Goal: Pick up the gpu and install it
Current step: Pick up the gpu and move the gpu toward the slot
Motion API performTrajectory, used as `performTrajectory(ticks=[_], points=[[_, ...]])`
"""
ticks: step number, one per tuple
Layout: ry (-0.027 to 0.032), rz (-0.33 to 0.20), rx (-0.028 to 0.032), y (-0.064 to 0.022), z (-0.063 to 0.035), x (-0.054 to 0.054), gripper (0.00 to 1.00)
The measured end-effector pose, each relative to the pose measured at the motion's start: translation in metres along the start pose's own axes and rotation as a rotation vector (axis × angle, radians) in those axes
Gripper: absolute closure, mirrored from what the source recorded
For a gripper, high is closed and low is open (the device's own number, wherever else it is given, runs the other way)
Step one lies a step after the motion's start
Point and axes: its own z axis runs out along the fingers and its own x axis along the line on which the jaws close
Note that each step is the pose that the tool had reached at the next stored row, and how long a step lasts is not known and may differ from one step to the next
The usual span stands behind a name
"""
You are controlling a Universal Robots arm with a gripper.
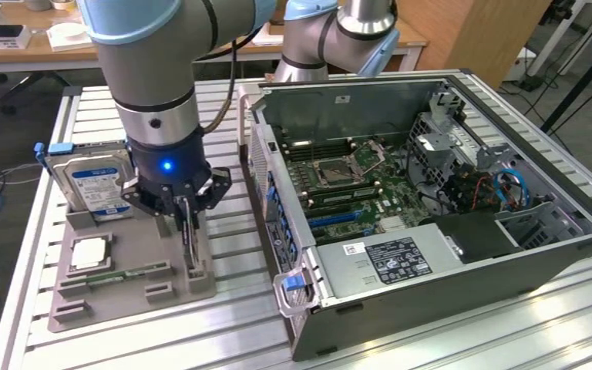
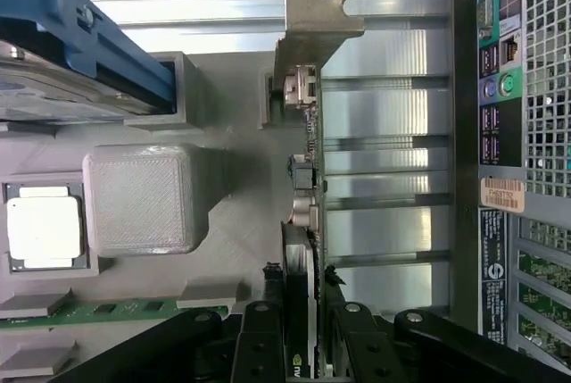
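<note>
— Where is the thin green-and-black gpu (image 1: 191,247) (image 2: 305,169)?

— On edge, upright, over the flat grey plastic holder (image 1: 121,297) (image 2: 232,213), with its silver end bracket facing the wrist camera. Its lower end is down at the holder, and I cannot tell whether it has lifted clear.

— And the black gripper (image 1: 188,220) (image 2: 305,312)?

— Closed on the card from above, one finger on each face.

— What else is on the holder?

— A silver hard drive with a blue-white label (image 1: 95,185), a square silver processor chip (image 1: 89,253) (image 2: 45,233) and a narrow green memory stick (image 1: 126,274) (image 2: 98,313).

— And the open black computer case (image 1: 543,254)?

— Just beside the holder on the exterior view's right, with its green motherboard (image 1: 348,177) exposed; both sit on the slatted aluminium table (image 1: 533,331).
</note>
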Motion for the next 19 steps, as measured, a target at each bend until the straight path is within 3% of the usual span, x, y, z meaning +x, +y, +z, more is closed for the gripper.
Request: performTrajectory(ticks=[2, 10, 11, 13, 15, 19], points=[[0.0000, 0.000, 0.0000, 0.0001, -0.0076, 0.000, 0.73], [0.0002, 0.000, 0.0001, 0.0003, -0.0154, 0.000, 0.73], [0.0003, 0.000, 0.0000, 0.0006, -0.0321, -0.001, 0.73], [0.0002, 0.000, 0.0000, 0.0006, -0.0339, -0.001, 0.73], [0.0002, 0.000, 0.0000, 0.0009, -0.0502, -0.001, 0.73], [0.0003, 0.000, 0.0000, 0.0010, -0.0534, -0.001, 0.73]])
